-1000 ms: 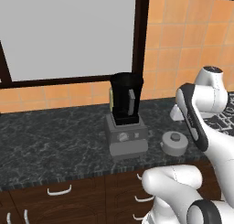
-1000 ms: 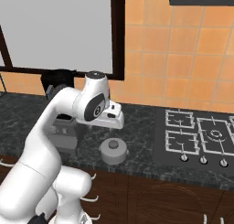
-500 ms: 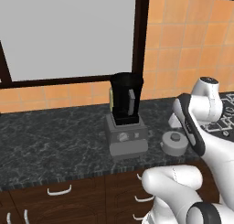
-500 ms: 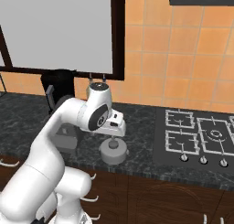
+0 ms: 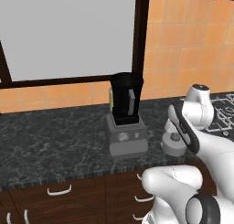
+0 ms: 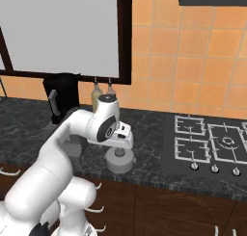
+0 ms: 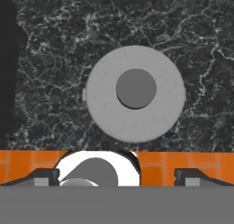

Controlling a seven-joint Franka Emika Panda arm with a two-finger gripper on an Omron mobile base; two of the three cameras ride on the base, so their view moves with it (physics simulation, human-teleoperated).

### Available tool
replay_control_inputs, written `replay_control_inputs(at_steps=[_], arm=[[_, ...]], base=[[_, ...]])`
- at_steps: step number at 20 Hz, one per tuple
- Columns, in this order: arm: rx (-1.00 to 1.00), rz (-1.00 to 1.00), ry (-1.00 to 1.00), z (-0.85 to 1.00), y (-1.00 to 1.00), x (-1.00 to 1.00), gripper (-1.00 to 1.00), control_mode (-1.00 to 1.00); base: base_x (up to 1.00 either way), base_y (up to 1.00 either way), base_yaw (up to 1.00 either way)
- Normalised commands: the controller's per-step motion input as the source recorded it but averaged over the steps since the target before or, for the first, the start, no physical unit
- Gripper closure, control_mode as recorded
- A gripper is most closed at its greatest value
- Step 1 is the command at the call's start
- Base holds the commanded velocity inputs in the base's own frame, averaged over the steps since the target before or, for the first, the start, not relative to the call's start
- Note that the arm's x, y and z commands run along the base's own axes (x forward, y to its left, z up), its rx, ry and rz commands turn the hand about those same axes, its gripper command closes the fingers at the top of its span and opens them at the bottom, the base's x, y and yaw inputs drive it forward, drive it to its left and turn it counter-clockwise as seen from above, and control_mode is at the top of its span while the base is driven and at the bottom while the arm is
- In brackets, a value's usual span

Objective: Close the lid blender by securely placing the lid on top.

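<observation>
The lid (image 7: 135,93) is seen from straight above in the hand view, flat on the dark marbled counter (image 7: 192,35), its knob ahead of and a little right of the middle of the two fingers (image 7: 117,178), which are spread wide and hold nothing. In the left base view the blender (image 5: 126,118) (jar top uncovered) is shown standing left of the lid (image 5: 173,144). The stove (image 6: 212,144), two bottles (image 6: 102,92), orange tiles and a framed window are shown in the right base view.

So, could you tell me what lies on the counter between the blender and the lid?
Nothing: in the left base view, bare dark counter separates the blender from the lid.
</observation>
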Motion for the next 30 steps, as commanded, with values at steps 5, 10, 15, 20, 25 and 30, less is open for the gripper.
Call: replay_control_inputs(at_steps=[5,10,15,20,25,30], arm=[[0.0,0.0,0.02,-0.22,-0.1,0.13,-1.0,-1.0],[0.0,0.0,0.0,-0.2,-0.1,0.11,-1.0,-1.0],[0.0,0.0,0.0,-0.23,-0.07,0.12,-1.0,-1.0],[0.0,0.0,0.0,-0.24,-0.01,0.14,-1.0,-1.0],[0.0,0.0,0.0,-0.23,-0.01,0.18,-1.0,-1.0],[0.0,0.0,0.0,-0.2,-0.01,0.21,-1.0,-1.0]], base=[[0.0,0.0,0.0],[0.0,0.0,0.0],[0.0,0.0,0.0],[0.0,0.0,0.0],[0.0,0.0,0.0],[0.0,0.0,0.0]])
